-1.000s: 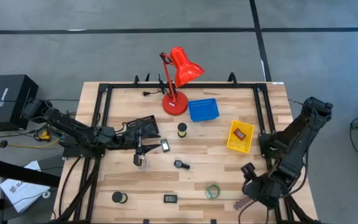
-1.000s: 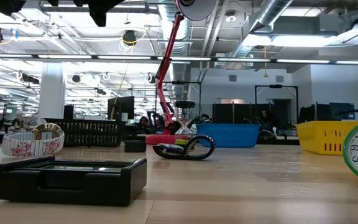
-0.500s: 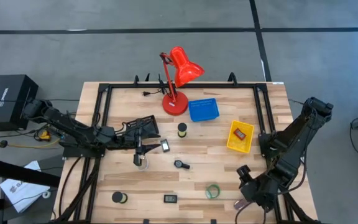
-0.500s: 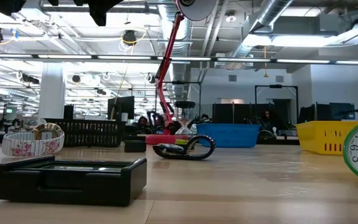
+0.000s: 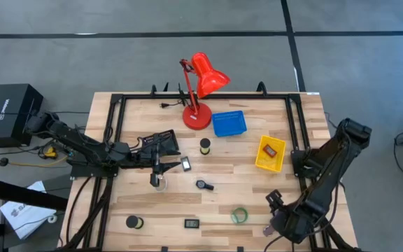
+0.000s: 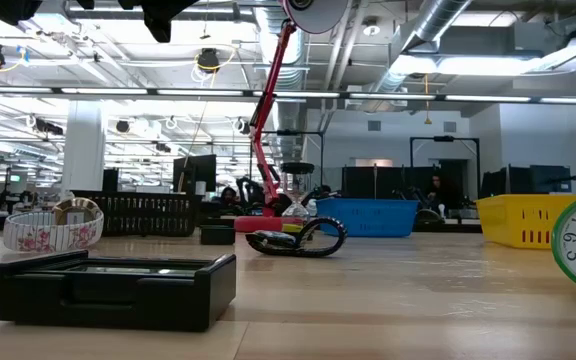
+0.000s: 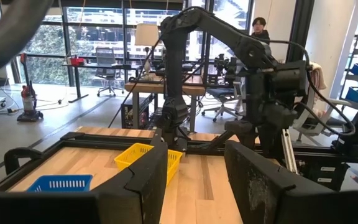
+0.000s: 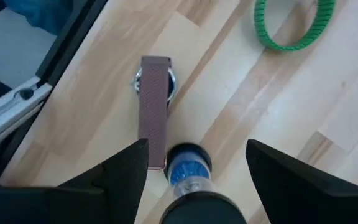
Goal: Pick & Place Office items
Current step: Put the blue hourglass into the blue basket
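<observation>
The right gripper [image 5: 277, 227] hangs low over the table's near right corner, its fingers [image 8: 126, 165] spread wide and holding nothing. Straight beneath it, in the right wrist view, lies a watch [image 8: 154, 106] with a maroon strap, flat on the wood beside the black frame rail [image 8: 61, 62]; a small hourglass with blue sand [image 8: 188, 167] sits at the strap's near end, between the two fingers. A green watch lies on the table just to the left of this gripper, apart from the other watch. The left gripper [image 5: 157, 166] waits over the table's left middle, its fingers [image 7: 145, 180] parted with only air between them, and a clear ring [image 5: 159, 181] lies on the wood just below it in the high view. Scattered further are a small oblong [image 5: 185, 164] beside the left gripper, a black-capped hourglass [image 5: 205, 145] standing near the blue tray [image 5: 229, 123], a black item [image 5: 203, 185] at the table's middle, a small black oblong [image 5: 192, 224] near the front edge, and another black-capped hourglass [image 5: 133, 222] at the front left. A red oblong [image 5: 271, 149] rests inside the yellow tray [image 5: 269, 154]. The red lamp [image 5: 200, 87] stands at the back of the table [image 5: 243, 182], left of the blue tray.
</observation>
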You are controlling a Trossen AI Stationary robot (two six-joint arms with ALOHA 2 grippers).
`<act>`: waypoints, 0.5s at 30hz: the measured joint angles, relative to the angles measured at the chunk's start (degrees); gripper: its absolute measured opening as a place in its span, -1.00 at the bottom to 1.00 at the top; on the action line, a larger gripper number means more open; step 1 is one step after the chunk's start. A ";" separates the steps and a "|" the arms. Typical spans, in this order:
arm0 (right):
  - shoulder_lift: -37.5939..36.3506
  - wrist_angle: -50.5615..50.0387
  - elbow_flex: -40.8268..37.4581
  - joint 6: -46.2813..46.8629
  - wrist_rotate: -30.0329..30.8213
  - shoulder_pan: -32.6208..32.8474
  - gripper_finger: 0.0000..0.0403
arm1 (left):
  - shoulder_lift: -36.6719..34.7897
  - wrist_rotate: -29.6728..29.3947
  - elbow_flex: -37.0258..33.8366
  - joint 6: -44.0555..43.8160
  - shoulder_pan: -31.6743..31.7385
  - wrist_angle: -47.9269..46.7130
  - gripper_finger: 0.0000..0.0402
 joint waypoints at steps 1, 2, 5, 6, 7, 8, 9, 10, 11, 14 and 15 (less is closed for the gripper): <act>0.56 -0.85 0.65 0.73 0.00 -0.02 0.29 | 0.00 0.00 0.00 -0.02 0.00 0.01 -0.22; 1.09 -2.17 1.19 1.41 -0.02 -0.05 0.29 | 0.00 -0.01 0.00 -0.02 0.00 0.04 -0.22; 2.27 -5.88 2.18 2.02 -2.18 -0.01 0.29 | 0.00 0.01 0.02 -0.02 0.00 0.07 -0.22; 2.49 -6.12 2.20 1.99 -3.05 -0.01 0.29 | 0.00 -0.01 0.00 -0.02 0.00 0.09 -0.22; 2.75 -6.40 2.20 1.99 -3.93 0.05 0.29 | 0.00 0.01 0.00 -0.02 0.00 0.09 -0.22; 3.10 -6.46 2.20 2.01 -4.73 0.04 0.29 | 0.00 -0.01 0.00 -0.02 0.00 0.09 -0.22; 3.43 -6.37 2.20 2.05 -5.50 0.04 0.29 | 0.00 -0.01 0.00 -0.02 0.00 0.10 -0.22; 3.79 -6.37 2.20 2.06 -6.05 0.04 0.29 | 0.00 -0.01 0.00 -0.02 0.00 0.16 -0.22; 4.05 -6.40 2.20 2.15 -6.50 0.00 0.29 | 0.00 0.00 0.00 -0.02 0.00 0.20 -0.22; 4.98 -7.19 2.20 2.21 -7.61 -0.40 0.29 | 0.00 -0.01 0.00 -0.02 0.00 0.42 -0.22; 5.24 -7.97 2.20 2.50 -7.61 -0.53 0.29 | 0.00 -0.01 0.00 -0.02 0.00 0.44 -0.22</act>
